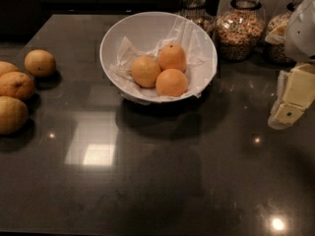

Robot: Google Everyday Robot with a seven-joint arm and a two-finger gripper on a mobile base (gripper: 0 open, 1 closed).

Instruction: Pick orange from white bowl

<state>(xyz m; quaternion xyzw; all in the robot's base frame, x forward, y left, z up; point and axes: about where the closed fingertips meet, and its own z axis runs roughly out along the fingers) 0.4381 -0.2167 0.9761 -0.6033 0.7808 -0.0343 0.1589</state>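
Observation:
The white bowl (pixel 142 31) stands at the back middle of the dark counter, lined with crumpled white paper. Three oranges lie in it. The orange (pixel 172 82), smooth and deep orange, is at the front right. A paler yellow-orange one (pixel 145 71) lies to its left, and one with a small stem mark (pixel 172 57) lies behind it. My gripper (pixel 284 118) hangs at the right edge of the view, above the counter and well to the right of the bowl. It holds nothing that I can see.
Several loose oranges (pixel 16 85) lie on the counter at the left edge. Glass jars of grain (pixel 240 26) stand behind and to the right of the bowl. The glossy counter (pixel 147 181) reaches to the front.

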